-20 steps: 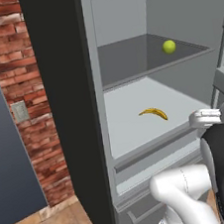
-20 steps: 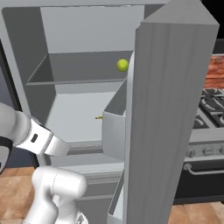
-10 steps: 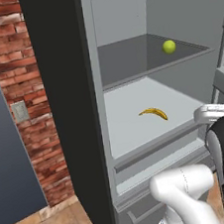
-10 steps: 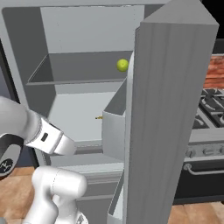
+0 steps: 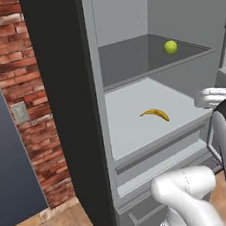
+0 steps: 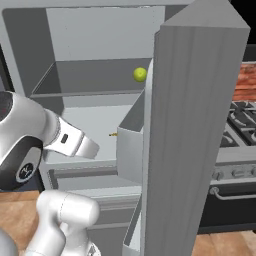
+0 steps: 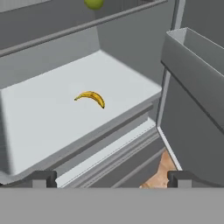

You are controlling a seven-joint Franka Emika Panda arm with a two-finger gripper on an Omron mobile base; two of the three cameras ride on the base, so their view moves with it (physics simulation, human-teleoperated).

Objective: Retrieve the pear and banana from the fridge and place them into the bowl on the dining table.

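Observation:
The grey fridge [image 5: 65, 96] stands open, its door [image 6: 195, 130] swung out to the right. On the upper shelf rests the yellow-green pear [image 5: 170, 47] [image 6: 140, 74], cut by the top edge in the hand view [image 7: 93, 3]. The curved yellow banana [image 5: 154, 114] [image 7: 91, 97] lies alone on the white lower shelf; just its tip [image 6: 113, 134] peeks past the door bin. My gripper [image 7: 111, 179] hangs open and empty in front of the lower shelf, short of and higher than the banana. The bowl and the dining table are out of view.
A grey door bin [image 7: 197, 57] juts in on the right of the hand. Drawer fronts [image 5: 161, 156] sit under the lower shelf. A brick wall [image 5: 22, 96] flanks the fridge on the left, a stove [image 6: 240, 130] on the right.
My arm has swung further towards the fridge opening, filling more of the right base view. The pear and banana have stayed put and the gripper has stayed open.

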